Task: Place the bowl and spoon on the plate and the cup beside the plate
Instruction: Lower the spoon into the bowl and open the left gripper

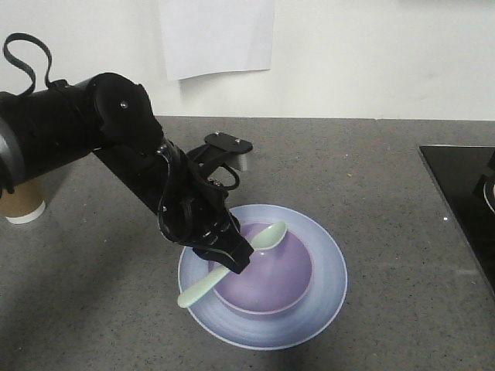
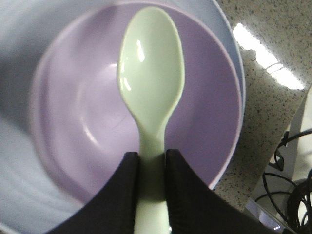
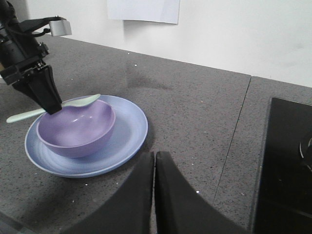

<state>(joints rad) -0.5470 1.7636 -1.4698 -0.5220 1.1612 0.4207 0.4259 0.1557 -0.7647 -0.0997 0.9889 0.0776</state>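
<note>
Front view: left pincer (image 1: 232, 253) clamped on spoon (image 1: 232, 265) mid-handle, spoon head over bowl (image 1: 267, 278), which sits on plate (image 1: 309, 325). Cup (image 1: 23, 205) far left on the counter (image 1: 371, 170), well apart from plate.

Left wrist: fingers (image 2: 122, 195) pinch the handle, spoon head hanging above the bowl's mouth.

Right wrist: right pincer (image 3: 154, 195) together, empty, idle near plate.

Step in hand looks like spoon placement. Next: lower, release, then fetch the cup.
</note>
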